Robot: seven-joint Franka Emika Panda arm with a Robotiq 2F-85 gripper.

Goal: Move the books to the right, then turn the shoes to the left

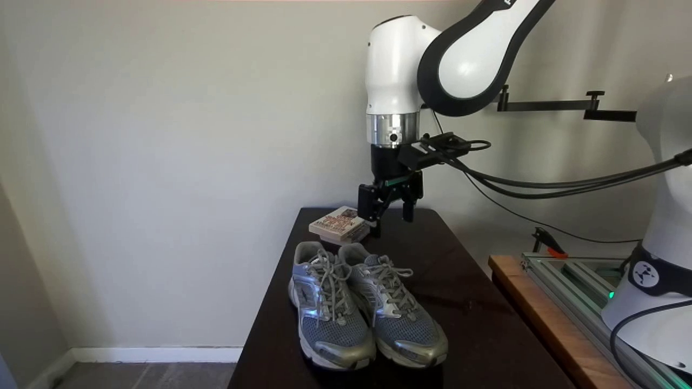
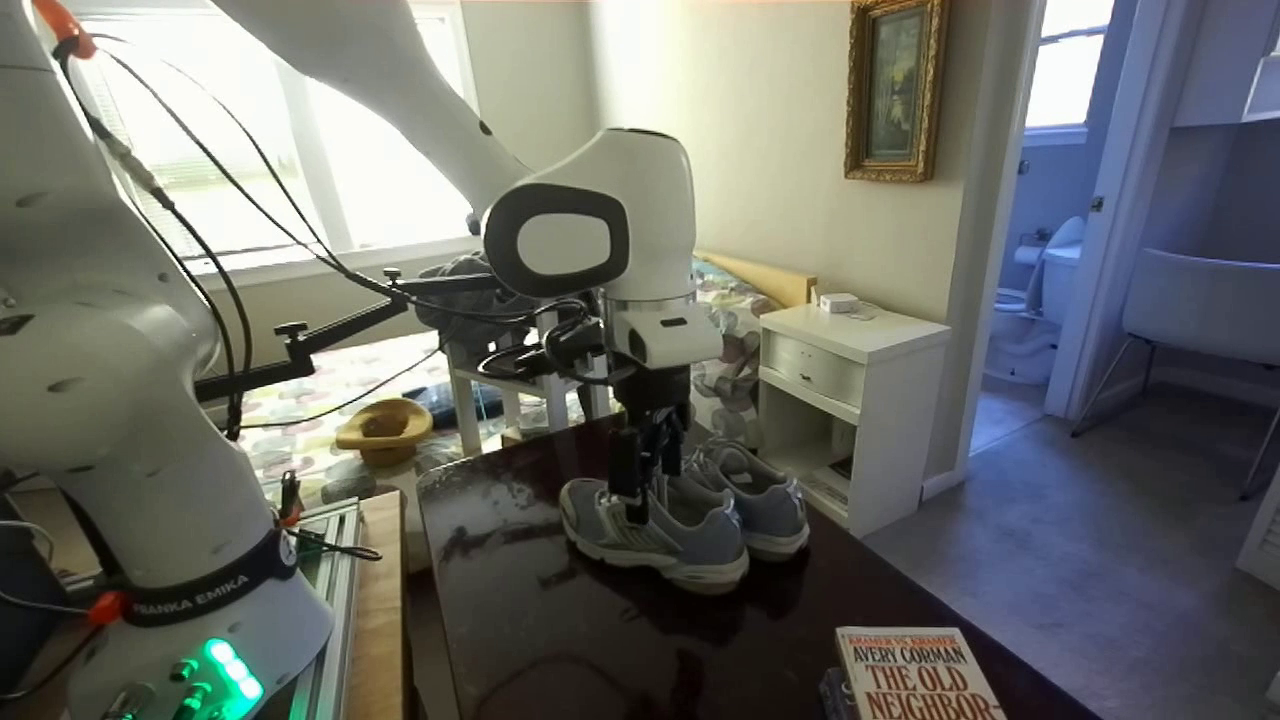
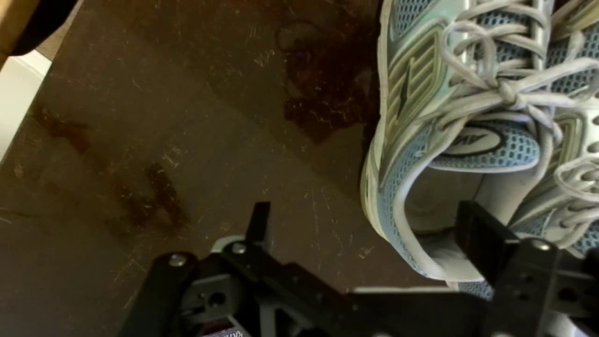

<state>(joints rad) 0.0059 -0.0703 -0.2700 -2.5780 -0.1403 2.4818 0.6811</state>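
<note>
The pair of grey and silver shoes (image 1: 359,308) stands side by side on the dark table, laces tied. At the table's far end in that exterior view lie the books (image 1: 339,224), a small stack with a pale cover and red print; an exterior view shows the books (image 2: 915,680) cut off at the bottom edge. My gripper (image 1: 392,222) points down above the table, jaws wide apart and nothing between them. In the wrist view the gripper (image 3: 365,210) has one finger over bare tabletop and the other overlapping the opening of a shoe (image 3: 468,140); whether it touches cannot be told.
A dark tabletop (image 2: 520,600) carries the shoes and books. The wooden bench edge (image 1: 546,308) with the robot base runs alongside it. A wall stands behind the table in an exterior view. A white nightstand (image 2: 850,370) stands beyond the shoes, and cables hang from the arm.
</note>
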